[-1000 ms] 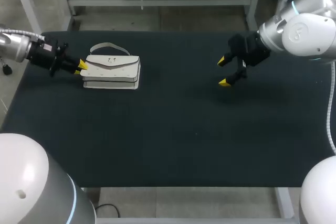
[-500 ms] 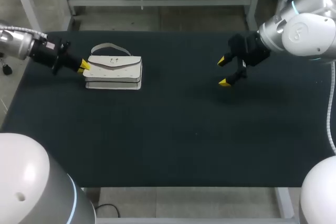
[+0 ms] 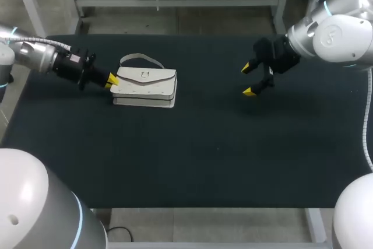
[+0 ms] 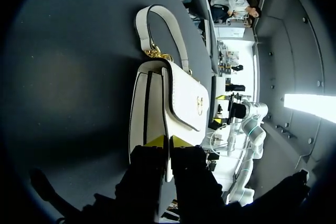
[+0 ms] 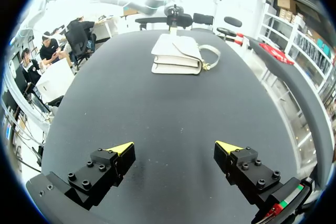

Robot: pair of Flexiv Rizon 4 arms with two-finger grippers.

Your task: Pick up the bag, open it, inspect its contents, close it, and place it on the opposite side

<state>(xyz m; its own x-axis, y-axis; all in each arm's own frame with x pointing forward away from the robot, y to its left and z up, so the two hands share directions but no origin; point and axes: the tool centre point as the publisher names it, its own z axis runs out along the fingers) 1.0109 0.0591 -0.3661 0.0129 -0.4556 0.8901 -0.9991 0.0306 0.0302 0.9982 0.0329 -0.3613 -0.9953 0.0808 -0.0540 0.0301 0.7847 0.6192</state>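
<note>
L gripper (image 3: 111, 80) pinches white bag (image 3: 145, 83) by its end edge — R gripper (image 3: 248, 79) fingers apart, open table (image 3: 204, 144) between.

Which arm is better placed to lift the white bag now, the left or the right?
Left. The left gripper is at the bag's end, with a white edge of it pinched between the yellow tips. The right gripper is open and well apart from the bag.

White handbag (image 3: 145, 80), flap closed
Flat on the counter (image 3: 192, 144), left of middle (gold clasp upward, handle toward far edge).
</note>
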